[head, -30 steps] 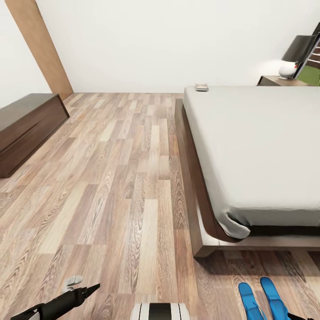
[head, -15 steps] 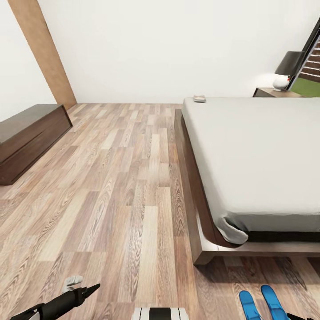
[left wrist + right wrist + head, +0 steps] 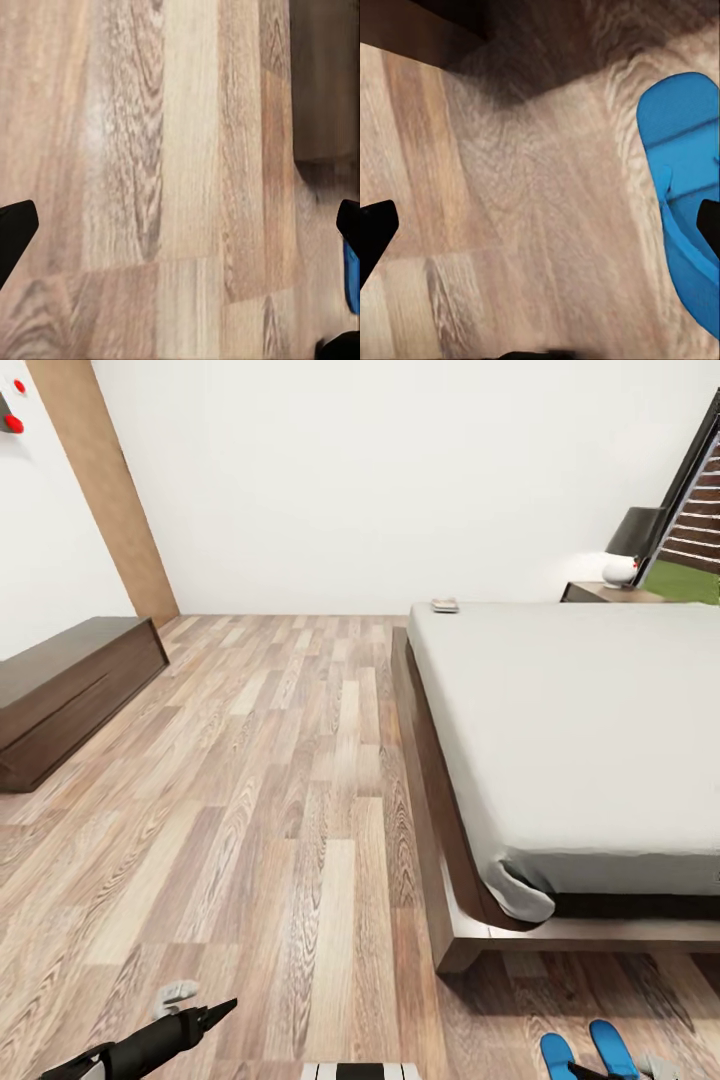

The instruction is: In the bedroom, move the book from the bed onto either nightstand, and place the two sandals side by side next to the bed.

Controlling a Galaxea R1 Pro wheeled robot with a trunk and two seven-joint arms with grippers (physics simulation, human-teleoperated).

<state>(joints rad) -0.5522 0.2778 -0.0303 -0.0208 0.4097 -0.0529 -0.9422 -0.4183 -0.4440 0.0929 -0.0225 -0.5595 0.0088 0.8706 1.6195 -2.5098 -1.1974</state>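
Grey-covered book (image 3: 444,604) lies on the bed (image 3: 580,730) at its far corner, by the white wall. Beyond the bed's far side stands the nightstand (image 3: 600,592) with a lamp (image 3: 632,545). Two blue sandals (image 3: 590,1054) lie side by side on the plank floor (image 3: 280,780) off the bed's near corner. Left jaws (image 3: 180,229) and right jaws (image 3: 540,225) are spread wide, holding nothing, the right ones over one sandal (image 3: 686,187).
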